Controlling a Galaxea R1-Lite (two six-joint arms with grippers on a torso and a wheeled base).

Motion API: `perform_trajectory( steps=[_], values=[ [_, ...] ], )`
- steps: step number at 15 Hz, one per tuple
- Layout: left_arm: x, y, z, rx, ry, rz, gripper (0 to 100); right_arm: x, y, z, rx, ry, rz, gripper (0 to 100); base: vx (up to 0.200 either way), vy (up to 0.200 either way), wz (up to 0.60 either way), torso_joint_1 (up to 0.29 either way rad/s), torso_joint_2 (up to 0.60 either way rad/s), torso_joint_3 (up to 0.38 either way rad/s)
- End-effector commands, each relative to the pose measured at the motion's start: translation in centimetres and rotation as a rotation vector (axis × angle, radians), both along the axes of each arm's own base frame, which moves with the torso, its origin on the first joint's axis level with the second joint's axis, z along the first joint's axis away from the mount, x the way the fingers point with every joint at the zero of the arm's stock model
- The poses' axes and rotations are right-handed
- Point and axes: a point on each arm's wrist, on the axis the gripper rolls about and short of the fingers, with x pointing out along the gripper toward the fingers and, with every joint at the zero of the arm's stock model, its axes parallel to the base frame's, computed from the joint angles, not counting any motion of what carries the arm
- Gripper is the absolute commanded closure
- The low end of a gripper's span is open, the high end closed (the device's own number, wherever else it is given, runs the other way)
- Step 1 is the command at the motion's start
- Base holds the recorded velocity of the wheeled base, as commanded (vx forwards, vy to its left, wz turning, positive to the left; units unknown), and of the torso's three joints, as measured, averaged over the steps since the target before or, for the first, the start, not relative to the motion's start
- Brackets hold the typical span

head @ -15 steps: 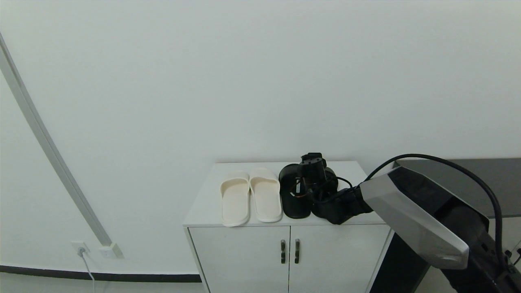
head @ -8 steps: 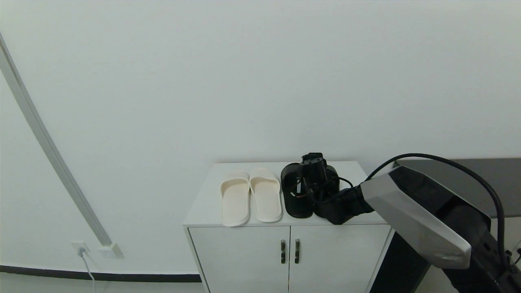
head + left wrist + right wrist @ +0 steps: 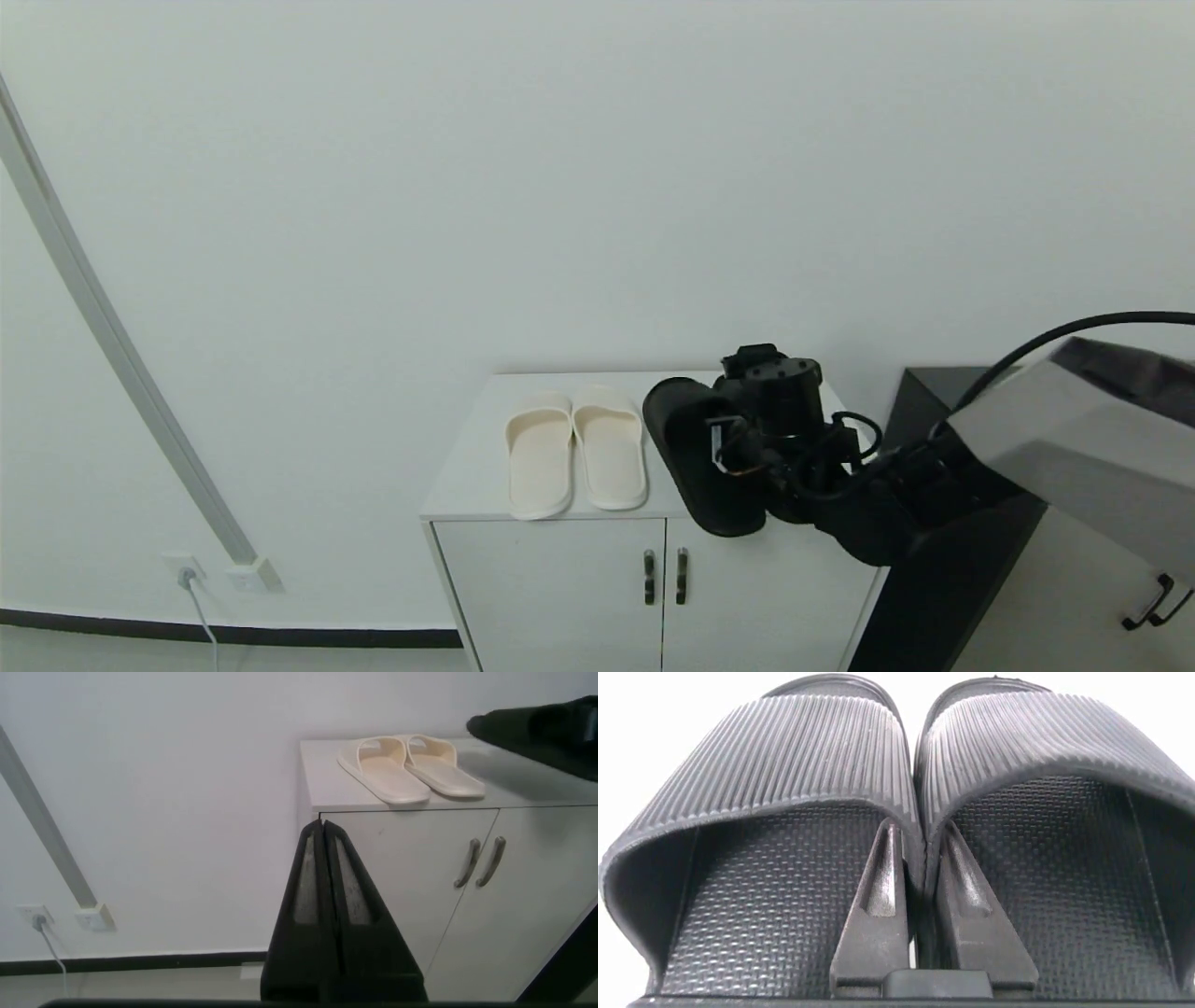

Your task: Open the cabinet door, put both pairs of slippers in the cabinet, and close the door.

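A white cabinet (image 3: 470, 469) is set against a plain white wall (image 3: 597, 187), and its two doors (image 3: 560, 597) are seen shut, with the paired dark handles (image 3: 648, 576) side by side at the middle seam. The white slippers (image 3: 576, 452) are laid flat and side by side on the top, toes towards the wall. The black slippers (image 3: 695, 457) are held tilted just beside them, with the heel ends carried out past the front edge, before the right-hand door. They are clamped by the right gripper (image 3: 920, 849), one finger being set under each strap and the two adjoining strap edges pinched between. The left gripper (image 3: 323, 859) is held low, out in front of the cabinet's left side, its fingers pressed together on nothing. A grey strip (image 3: 105, 327) is run slantwise down the wall to a small box (image 3: 257, 574); beside it a cable (image 3: 203, 621) is plugged into a socket (image 3: 182, 567). A black skirting (image 3: 233, 635) is run along the wall's foot, and a dark unit (image 3: 934, 616) is placed against the cabinet's right side.
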Motion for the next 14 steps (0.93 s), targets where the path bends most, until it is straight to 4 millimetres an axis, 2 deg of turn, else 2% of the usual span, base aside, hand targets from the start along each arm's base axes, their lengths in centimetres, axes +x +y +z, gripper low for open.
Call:
perform_trajectory(
  steps=[1,5,6,12,14],
  values=[
    [0.0,0.0,0.0,0.0,0.001,0.0,100,-8.1,-4.0,4.4,0.061,-0.018,0.244,100,0.0,0.0,0.0,0.0,0.0,0.0],
    [0.0,0.0,0.0,0.0,0.001,0.001,100,-14.1,-6.2,5.3,0.026,-0.012,0.414,100,0.0,0.0,0.0,0.0,0.0,0.0],
    [0.0,0.0,0.0,-0.001,0.001,0.0,100,-14.7,-6.3,5.5,0.032,-0.017,0.437,100,0.0,0.0,0.0,0.0,0.0,0.0],
    [0.0,0.0,0.0,-0.001,0.001,0.001,100,-15.2,-6.2,4.9,0.038,0.015,0.496,100,0.0,0.0,0.0,0.0,0.0,0.0],
    [0.0,0.0,0.0,-0.001,0.001,0.001,100,-15.1,-6.2,4.7,0.035,0.021,0.496,100,-0.2,0.0,0.0,-0.002,0.0,0.0]
  ],
)
